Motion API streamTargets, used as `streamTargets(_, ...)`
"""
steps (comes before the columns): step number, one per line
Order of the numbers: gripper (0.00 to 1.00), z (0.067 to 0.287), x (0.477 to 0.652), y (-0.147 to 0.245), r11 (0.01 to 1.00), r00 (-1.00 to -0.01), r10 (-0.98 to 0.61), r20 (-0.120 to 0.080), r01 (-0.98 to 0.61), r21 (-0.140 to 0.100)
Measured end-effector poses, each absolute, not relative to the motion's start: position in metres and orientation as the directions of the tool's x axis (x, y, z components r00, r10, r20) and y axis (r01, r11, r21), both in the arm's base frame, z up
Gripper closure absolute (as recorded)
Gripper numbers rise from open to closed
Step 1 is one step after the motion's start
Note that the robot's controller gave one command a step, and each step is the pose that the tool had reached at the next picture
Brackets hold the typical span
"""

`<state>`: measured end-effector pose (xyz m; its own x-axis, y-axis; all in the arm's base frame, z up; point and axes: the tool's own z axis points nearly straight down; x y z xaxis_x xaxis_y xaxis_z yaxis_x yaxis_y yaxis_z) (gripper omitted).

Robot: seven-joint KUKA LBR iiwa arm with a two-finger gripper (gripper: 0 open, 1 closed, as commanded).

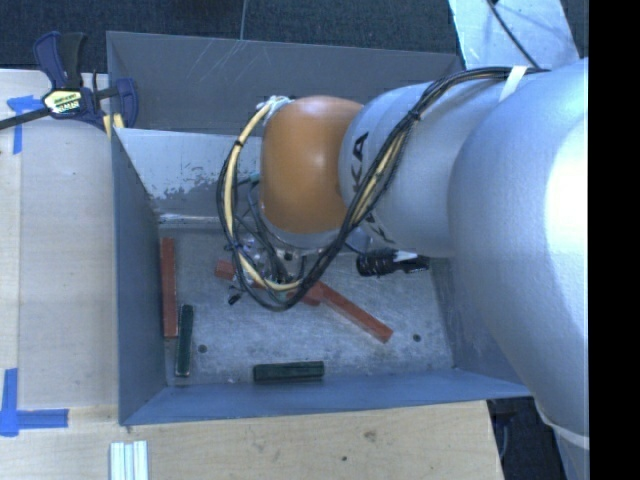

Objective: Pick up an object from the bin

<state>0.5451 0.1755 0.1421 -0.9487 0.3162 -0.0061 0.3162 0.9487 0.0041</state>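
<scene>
The arm (470,158) reaches into the grey bin (135,268) from the right, its orange wrist cover (305,163) and looped cables hanging over the middle of the bin floor. The gripper (258,268) sits low beneath that cover, close to the floor, and the cover and cables hide most of it, so I cannot tell whether it is spread or pressed together.

Just under and beside it lies a red-brown flat stick (352,313), running slantwise from the gripper down toward the lower right of the floor. A short red-brown end (224,268) shows just left of the gripper; whether it belongs to the same stick is unclear.

Along the left wall lies a second red-brown stick (168,286), with a dark green pen-like thing (184,340) just beside its lower end. A dark bar (288,372) lies near the front wall. A black part (385,264) shows right of the gripper.
</scene>
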Motion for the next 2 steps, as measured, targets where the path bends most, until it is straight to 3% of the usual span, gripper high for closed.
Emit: streamTargets(2,1.0,0.193,0.549,0.174,0.948,-0.948,0.317,-0.005,0.317,0.003)
